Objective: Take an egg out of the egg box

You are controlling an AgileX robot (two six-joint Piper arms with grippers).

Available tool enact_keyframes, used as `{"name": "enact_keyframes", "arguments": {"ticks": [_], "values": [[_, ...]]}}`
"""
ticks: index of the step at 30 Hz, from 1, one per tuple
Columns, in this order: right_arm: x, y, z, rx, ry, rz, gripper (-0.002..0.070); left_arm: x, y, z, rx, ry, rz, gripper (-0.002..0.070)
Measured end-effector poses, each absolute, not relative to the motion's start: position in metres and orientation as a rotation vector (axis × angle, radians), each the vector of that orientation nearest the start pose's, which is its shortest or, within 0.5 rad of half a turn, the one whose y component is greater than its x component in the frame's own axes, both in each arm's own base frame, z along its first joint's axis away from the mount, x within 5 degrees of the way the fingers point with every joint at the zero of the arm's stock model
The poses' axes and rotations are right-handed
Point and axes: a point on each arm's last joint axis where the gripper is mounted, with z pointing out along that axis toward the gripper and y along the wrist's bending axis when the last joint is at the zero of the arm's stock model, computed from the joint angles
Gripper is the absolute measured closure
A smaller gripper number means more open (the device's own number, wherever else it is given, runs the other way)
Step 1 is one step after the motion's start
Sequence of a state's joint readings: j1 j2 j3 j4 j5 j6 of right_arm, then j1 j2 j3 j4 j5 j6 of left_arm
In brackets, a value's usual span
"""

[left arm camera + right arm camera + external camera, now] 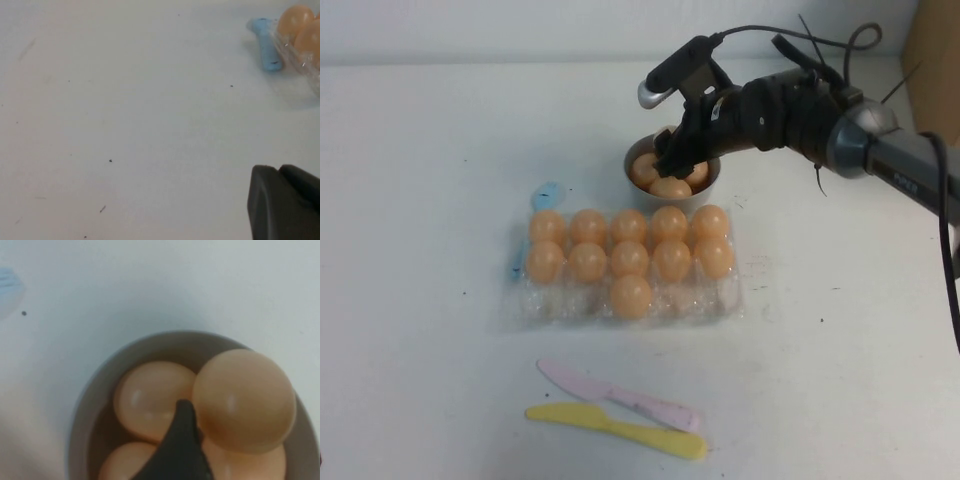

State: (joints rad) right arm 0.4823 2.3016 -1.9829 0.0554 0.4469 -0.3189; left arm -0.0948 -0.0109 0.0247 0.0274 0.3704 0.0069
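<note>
The right gripper (672, 152) is hanging over the grey bowl (718, 180) near the far edge of the table, right of centre. In the right wrist view a dark fingertip (180, 450) is sitting against the eggs piled in the bowl, with 1 egg (244, 400) lying uppermost beside it. Whether the jaws are wide, narrow or clamped on that egg I cannot tell, since only 1 finger is showing.

The egg box (620, 305) is lying just on the near side of the bowl, about mid-table. It is holding 11 eggs: 5 in the far row, 5 in the middle row and 1 in the near row, with 4 near cups bare.

Risks from here, as I judge them:
1. The bowl is holding at least 3 eggs heaped together, so the top egg is looking likely to roll off or out over the rim if nudged.
2. A finger pushing sideways on the rim could be tipping or sliding the light bowl toward the box.
3. Smooth plastic shells could be squirting out of a narrow pinch.

The left gripper (285, 202) is hovering over bare table toward the left edge, and its jaws are closed on nothing. A blue object (545, 194) is lying at the box's far left corner. 2 plastic knives, pink (620, 396) and yellow (618, 430), are lying near the front edge.
</note>
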Motion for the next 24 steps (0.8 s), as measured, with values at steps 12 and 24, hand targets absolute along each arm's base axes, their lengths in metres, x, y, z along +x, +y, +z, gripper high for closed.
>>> {"name": "enact_keyframes", "arguments": {"ticks": [12,24], "values": [[0.438,0.243,0.296,-0.671,2.093,0.270,0.0592,0.052,-0.004,0.172,0.112,1.864,-0.034,0.0680],[0.281,0.168,0.331,-0.447,1.599,0.370,0.0690,0.052,-0.004,0.172,0.113,1.864,-0.032,0.0680]]}}
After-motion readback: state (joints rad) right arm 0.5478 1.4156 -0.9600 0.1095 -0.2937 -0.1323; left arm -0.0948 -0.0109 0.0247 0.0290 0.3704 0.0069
